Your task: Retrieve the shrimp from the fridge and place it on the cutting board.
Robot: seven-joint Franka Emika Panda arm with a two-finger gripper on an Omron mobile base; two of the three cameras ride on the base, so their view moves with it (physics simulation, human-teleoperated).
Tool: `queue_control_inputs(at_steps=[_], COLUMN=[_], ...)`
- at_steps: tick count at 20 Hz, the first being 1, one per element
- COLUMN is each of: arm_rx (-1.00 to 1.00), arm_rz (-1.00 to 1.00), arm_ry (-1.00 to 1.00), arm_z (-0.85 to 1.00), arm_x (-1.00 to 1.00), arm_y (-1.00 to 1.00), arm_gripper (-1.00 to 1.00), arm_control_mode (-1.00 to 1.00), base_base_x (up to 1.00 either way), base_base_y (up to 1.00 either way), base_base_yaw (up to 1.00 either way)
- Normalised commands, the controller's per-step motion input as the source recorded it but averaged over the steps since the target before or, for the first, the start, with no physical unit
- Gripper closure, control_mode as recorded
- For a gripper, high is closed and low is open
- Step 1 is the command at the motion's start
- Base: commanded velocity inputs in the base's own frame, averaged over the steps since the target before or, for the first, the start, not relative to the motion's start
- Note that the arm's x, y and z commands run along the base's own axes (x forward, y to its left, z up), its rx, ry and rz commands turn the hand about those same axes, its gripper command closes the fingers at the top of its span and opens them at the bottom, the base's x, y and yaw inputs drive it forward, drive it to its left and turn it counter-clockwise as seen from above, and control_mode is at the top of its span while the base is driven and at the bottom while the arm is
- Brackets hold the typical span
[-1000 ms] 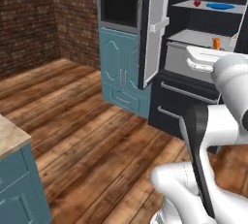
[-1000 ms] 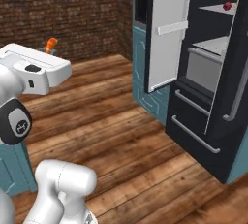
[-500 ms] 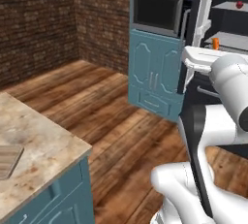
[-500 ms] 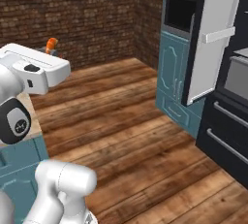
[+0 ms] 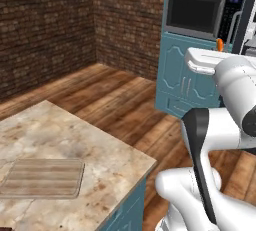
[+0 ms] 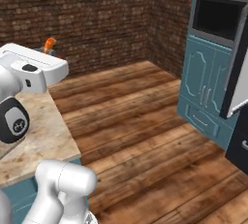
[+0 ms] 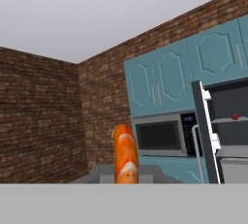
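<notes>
The shrimp (image 7: 125,154) stands upright in the hand view, an orange curved body with paler bands, rising from the bottom of the picture where the pincer's tips sit. The tips themselves are hidden there, so the gap between them cannot be read; the shrimp's place at the end of the raised hand says the pincer is closed on it. In the left base view the shrimp (image 5: 219,44) shows as a small orange tip poking up above the white hand, in front of the teal cabinet (image 5: 192,75) that carries the black microwave (image 5: 199,14). In the right base view the shrimp (image 6: 49,45) again pokes up at the far end of the white hand, against the brick wall (image 6: 87,14).

The cutting board (image 5: 43,177) lies flat on the beige marble counter (image 5: 95,145) at the lower left of the left base view, well apart from the shrimp and far below it. Its grain stripes run lengthwise and its rim groove is visible.

The fridge (image 7: 227,136) stands open at the right of the hand view, its white-lined door (image 7: 207,136) swung outward, a small red fruit (image 7: 235,117) on a shelf inside. In the right base view the door (image 6: 237,80) hangs at the right edge, beside the teal cabinet. A wooden plank floor (image 6: 145,136) spreads between the counter and the cabinet.
</notes>
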Motion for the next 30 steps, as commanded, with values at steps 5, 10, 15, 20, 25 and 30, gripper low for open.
queue_control_inputs(at_steps=[5,10,15,20,25,30], arm_rx=[0.0,0.0,0.0,0.0,0.0,0.01], arm_rz=[0.0,0.0,0.0,0.0,0.0,0.03], arm_ry=[0.0,0.0,0.0,0.0,0.04,0.22], arm_z=[0.0,0.0,0.0,0.0,0.0,0.0], arm_x=[0.0,0.0,0.0,0.0,0.0,-0.03], arm_y=[0.0,0.0,0.0,0.0,0.0,0.0], arm_gripper=[1.0,1.0,1.0,1.0,1.0,1.0], arm_control_mode=[1.0,1.0,1.0,1.0,-1.0,-1.0], base_base_x=[0.16,0.08,0.0,0.0,0.0,0.0], base_base_y=[1.0,0.88,0.09,0.0,0.0,0.0], base_base_yaw=[0.01,0.0,0.0,0.0,0.0,0.0])
